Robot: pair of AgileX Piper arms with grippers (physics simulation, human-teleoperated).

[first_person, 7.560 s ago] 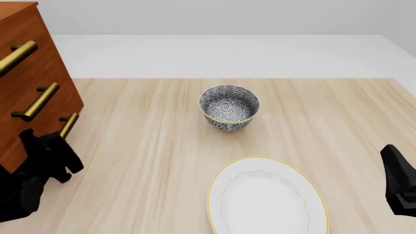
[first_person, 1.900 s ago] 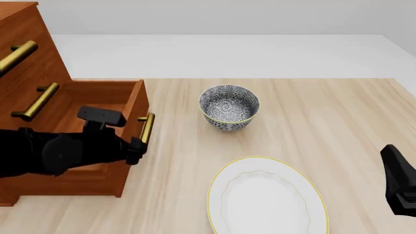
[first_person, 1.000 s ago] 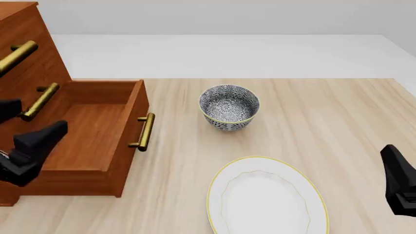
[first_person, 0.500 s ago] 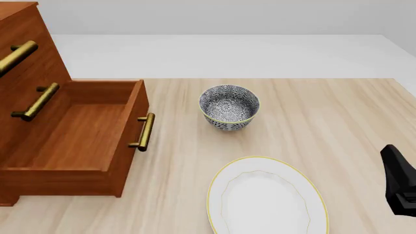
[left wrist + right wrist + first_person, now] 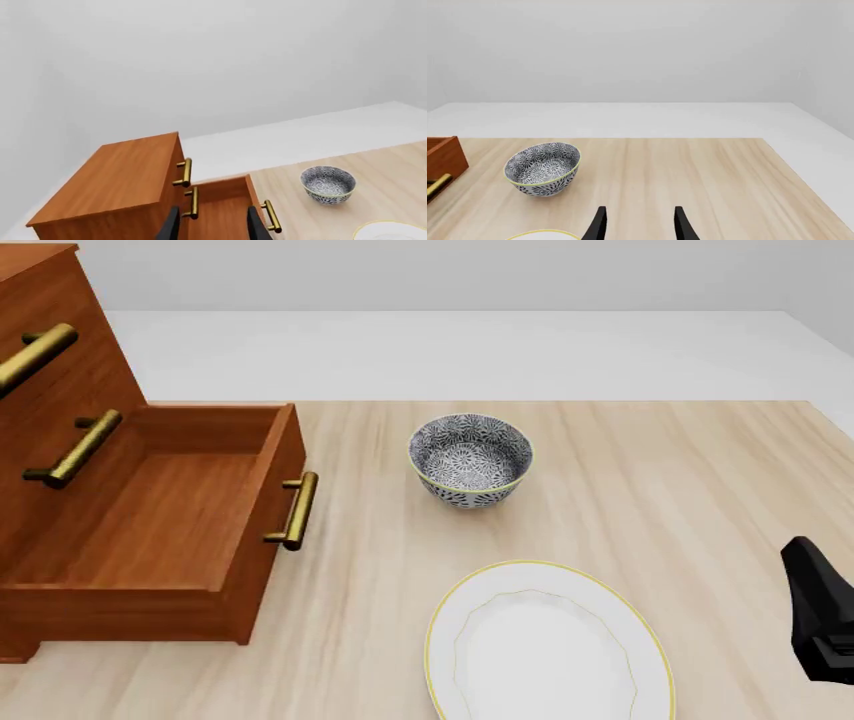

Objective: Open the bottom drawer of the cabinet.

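The reddish-brown cabinet (image 5: 54,370) stands at the table's left edge. Its bottom drawer (image 5: 160,510) is pulled far out toward the table's middle, showing a bare wooden inside, and its brass bar handle (image 5: 294,510) is free. From high above and behind, the left wrist view looks down on the cabinet (image 5: 113,180) and the drawer (image 5: 223,210). My left gripper (image 5: 213,227) is open there with nothing between its fingers, and it is out of the front view. My right gripper (image 5: 639,227) is open and empty at the table's near right.
A patterned bowl (image 5: 470,460) sits mid-table, right of the drawer's handle. A white plate with a yellow rim (image 5: 547,645) lies near the front edge. The right arm's black body (image 5: 817,610) is at the right edge. The two upper drawers are shut.
The drawer, shut 7.6 s ago, is now pulled out. The left arm let go of the handle and drew back out of the front view. The right arm has not moved.
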